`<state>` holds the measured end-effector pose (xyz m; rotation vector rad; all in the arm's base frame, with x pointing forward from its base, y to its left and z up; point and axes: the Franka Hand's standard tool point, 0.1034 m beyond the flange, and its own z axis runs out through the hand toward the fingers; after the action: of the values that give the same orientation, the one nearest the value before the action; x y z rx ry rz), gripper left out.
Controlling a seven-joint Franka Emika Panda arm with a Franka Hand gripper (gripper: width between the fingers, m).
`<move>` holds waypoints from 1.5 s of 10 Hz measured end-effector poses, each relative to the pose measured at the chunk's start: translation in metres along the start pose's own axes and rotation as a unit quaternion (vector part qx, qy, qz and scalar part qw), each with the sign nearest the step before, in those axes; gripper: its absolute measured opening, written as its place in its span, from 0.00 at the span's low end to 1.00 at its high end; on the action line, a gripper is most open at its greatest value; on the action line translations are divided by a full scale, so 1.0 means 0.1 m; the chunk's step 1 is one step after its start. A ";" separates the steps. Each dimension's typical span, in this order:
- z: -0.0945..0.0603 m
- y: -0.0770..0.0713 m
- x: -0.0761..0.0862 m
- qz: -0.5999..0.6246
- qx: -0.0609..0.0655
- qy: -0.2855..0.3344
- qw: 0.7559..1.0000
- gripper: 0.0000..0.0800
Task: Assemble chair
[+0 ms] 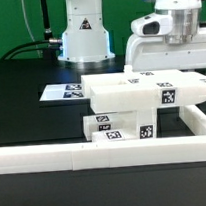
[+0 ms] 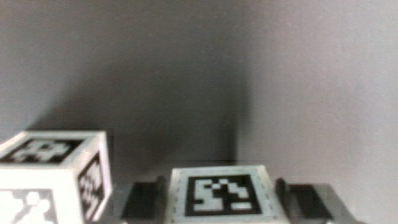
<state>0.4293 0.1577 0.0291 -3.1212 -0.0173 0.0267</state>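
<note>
The chair's white tagged pieces [image 1: 141, 96] lie stacked in the middle of the black table, a long piece on top of shorter blocks. My gripper [image 1: 168, 64] stands at the stack's far right side; the pieces hide its fingertips in the exterior view. In the wrist view my gripper [image 2: 224, 200] has a dark finger on each side of a white chair piece [image 2: 222, 190] with a tag facing the camera, and both fingers [image 2: 143, 202] touch it. A second tagged block [image 2: 54, 178] sits just beside it.
A long plain white rail [image 1: 105, 151] runs in front of the pieces and turns back at the exterior view's right [image 1: 204, 111]. The marker board [image 1: 62, 92] lies flat behind the stack. The robot base [image 1: 83, 32] stands at the back.
</note>
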 end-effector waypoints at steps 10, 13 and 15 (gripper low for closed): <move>-1.03 0.56 0.56 -0.016 0.041 0.033 0.999 0.36; -1.02 0.69 0.64 -0.057 0.038 0.032 0.997 0.36; -1.05 0.98 0.99 -0.110 0.034 0.037 0.993 0.36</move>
<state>0.5309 0.0584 0.1306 -3.0286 -0.3520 -0.0900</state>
